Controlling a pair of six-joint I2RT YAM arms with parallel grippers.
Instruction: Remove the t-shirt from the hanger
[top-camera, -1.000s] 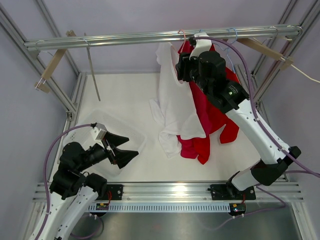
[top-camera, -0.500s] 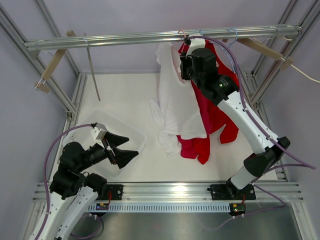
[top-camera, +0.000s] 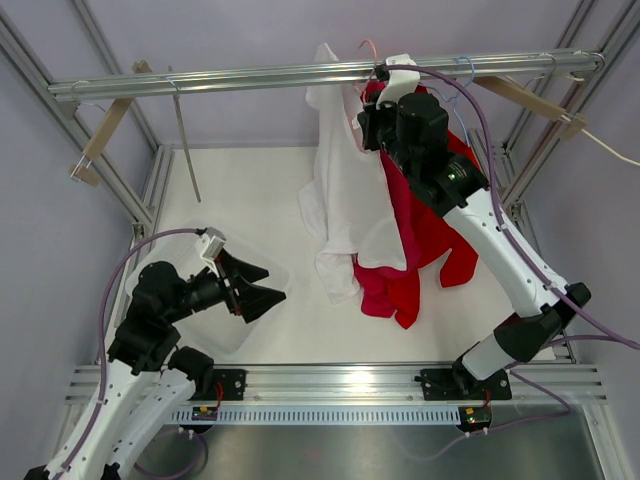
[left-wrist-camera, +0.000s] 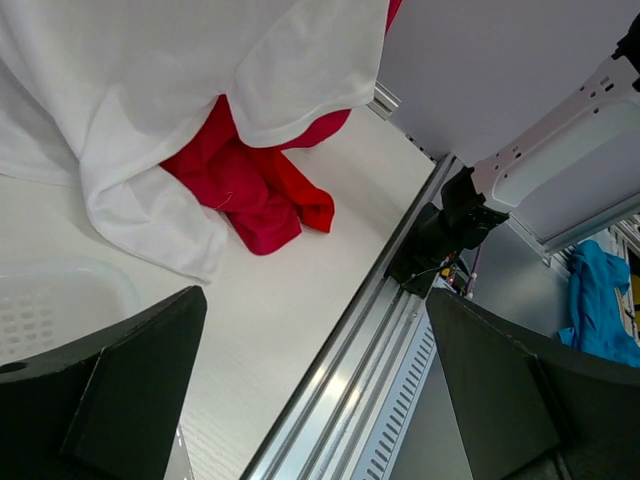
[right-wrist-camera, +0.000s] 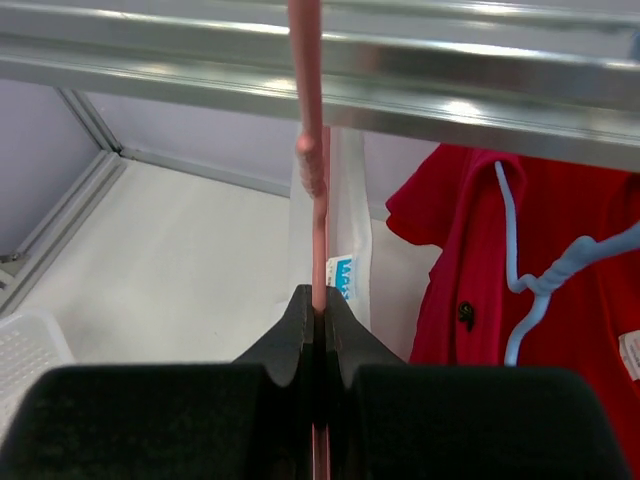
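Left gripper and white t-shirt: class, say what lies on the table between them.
The edge of the translucent plastic basket: the top view shows it and then bare white table between the left gripper and the hanging white t-shirt.

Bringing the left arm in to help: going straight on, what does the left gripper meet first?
Probably the low hem of the white shirt, red shirt just behind. The wrist view puts both left of centre, though, so the left gripper may slip past onto the table. Depth is unclear.
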